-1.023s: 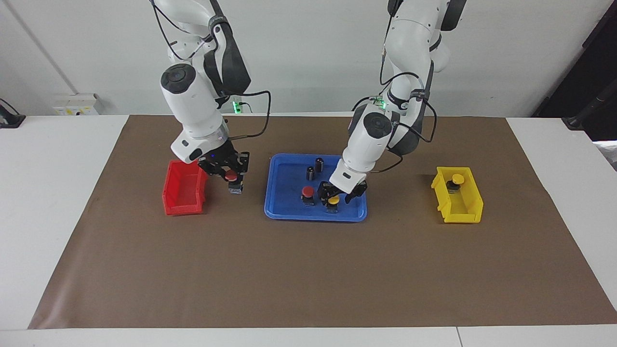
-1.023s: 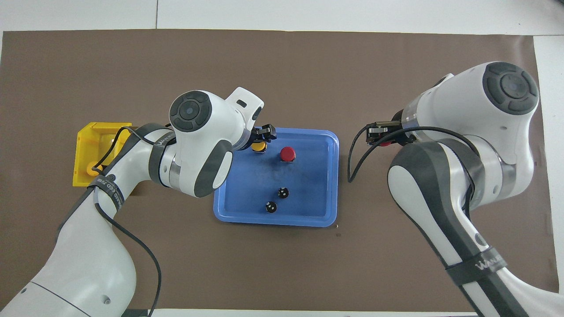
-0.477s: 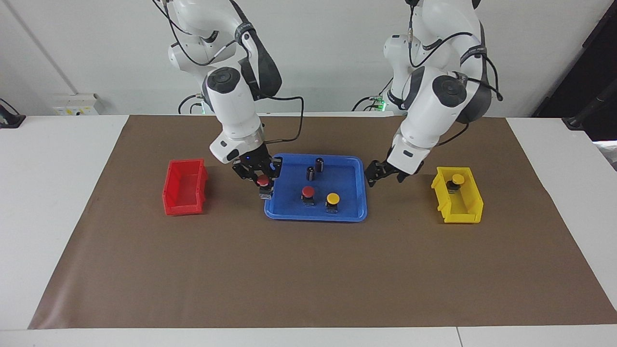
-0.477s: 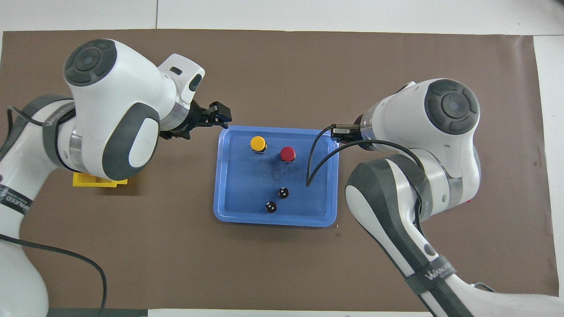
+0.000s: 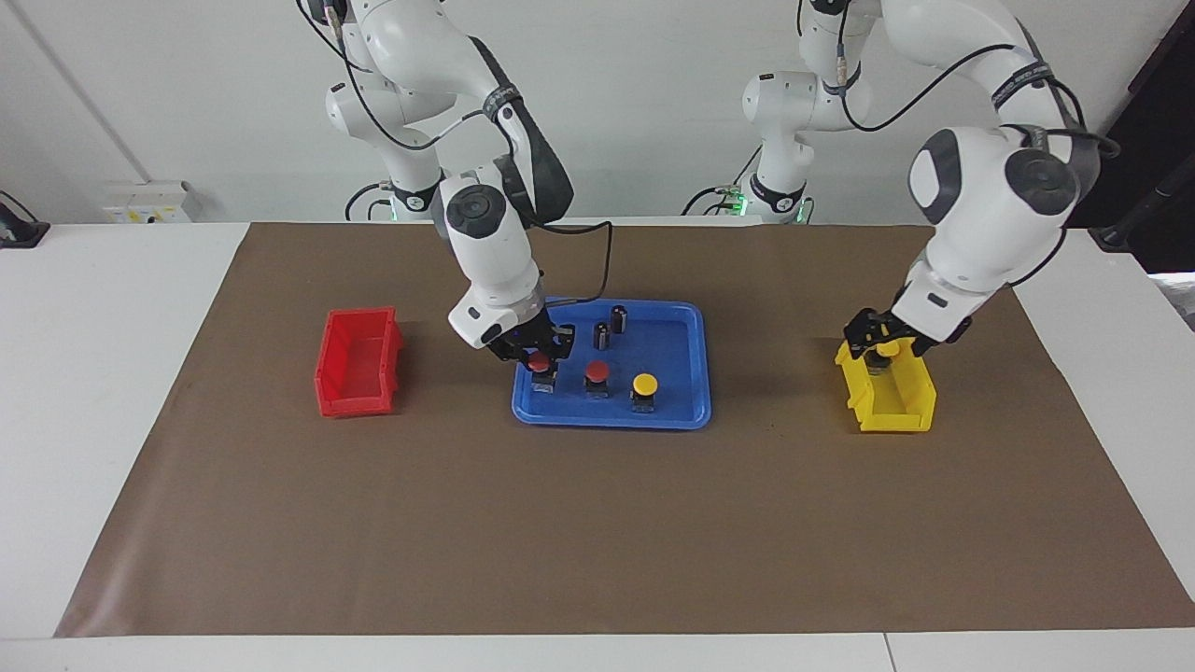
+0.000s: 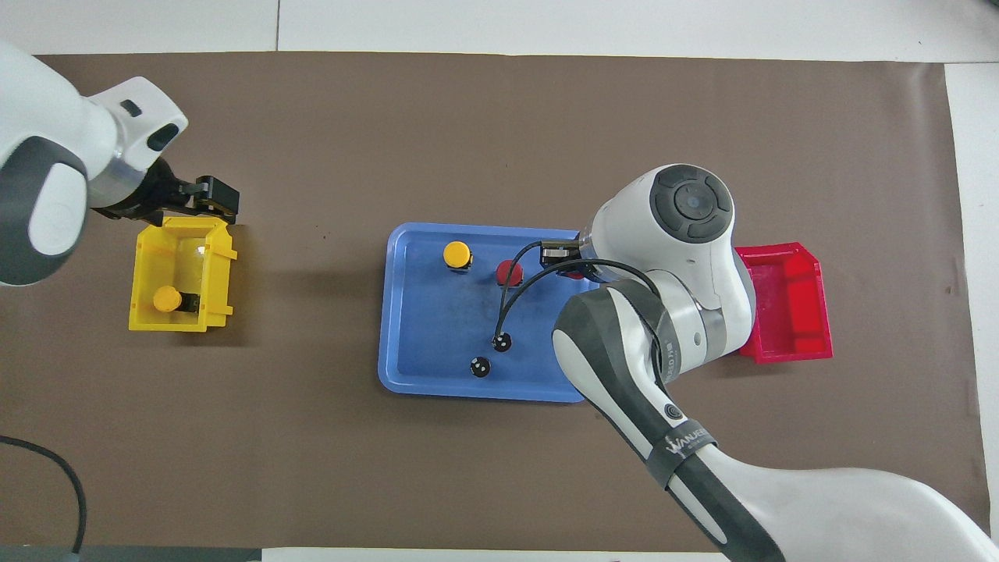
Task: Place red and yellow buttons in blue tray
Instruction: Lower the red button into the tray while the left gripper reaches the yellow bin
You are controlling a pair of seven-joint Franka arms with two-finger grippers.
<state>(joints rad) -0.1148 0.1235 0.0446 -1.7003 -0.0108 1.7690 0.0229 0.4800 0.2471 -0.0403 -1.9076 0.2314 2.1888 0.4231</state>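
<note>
The right gripper (image 5: 540, 357) gripped a red button (image 5: 540, 364) low over the blue tray (image 5: 686, 411), beside another red button (image 5: 596, 373) and a yellow button (image 5: 644, 385) in it. The left gripper (image 5: 878, 338) hung over the yellow bin (image 5: 892, 401), which held the other yellow button (image 6: 167, 299); its fingers were parted.

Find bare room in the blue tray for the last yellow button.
Bare: blue tray floor at the left arm's end, bordered by the yellow button, the cylinders and the rim. Crowded: the row farther from the robots, where the right gripper holds a red button beside another red button. Left gripper is over the yellow bin.
</note>
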